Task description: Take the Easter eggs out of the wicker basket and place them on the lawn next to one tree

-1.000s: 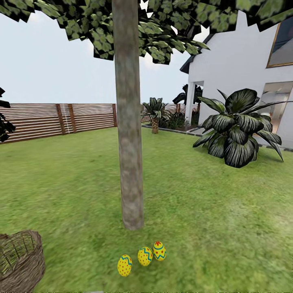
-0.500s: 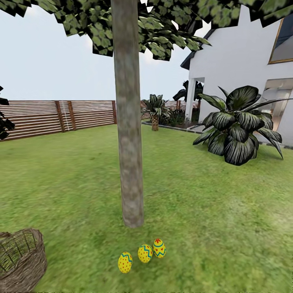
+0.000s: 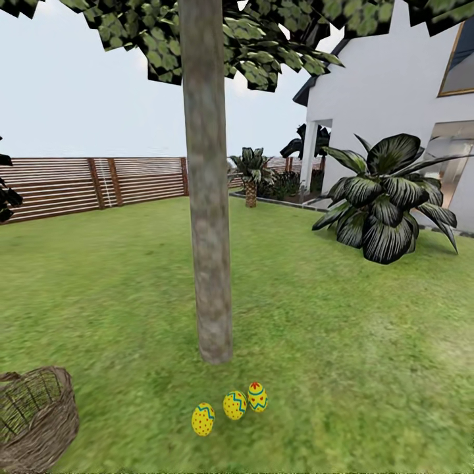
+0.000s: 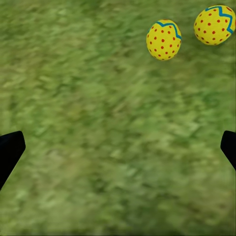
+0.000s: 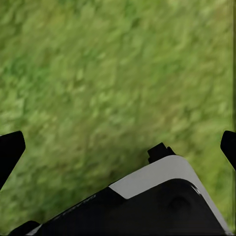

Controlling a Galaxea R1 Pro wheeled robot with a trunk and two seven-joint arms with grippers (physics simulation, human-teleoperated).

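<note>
Three Easter eggs (image 3: 230, 405) lying in a short row on the lawn (image 3: 342, 368), just in front of the foot of the tree (image 3: 209, 197), close to the trunk but not touching it. Nearest egg of the row apart from the middle one by a thin strip of grass; the other two close enough that contact cannot be told. Wicker basket (image 3: 36, 415) well to the left of the tree's base, cut by the picture's lower left corner, no egg visible inside through its open weave. Open grass on every side of the trunk, widest to the right and behind. Broad-leaved dark plant (image 3: 385, 197) far right of the tree, before the white house (image 3: 395, 85). Brown slat fence (image 3: 92, 184) closing the ground behind the tree, a small palm (image 3: 251, 178) beyond it near the house corner.

Left gripper (image 4: 118, 147) spread wide, dark fingertips (image 4: 10, 150) at opposite picture edges, only grass between, two of the eggs (image 4: 163, 39) beyond. Right gripper (image 5: 118, 145) likewise spread, holding nothing, above grass and a white-and-black part of the robot's body (image 5: 147, 206).

Lawn flat, mottled green, blurred in both wrist views.
</note>
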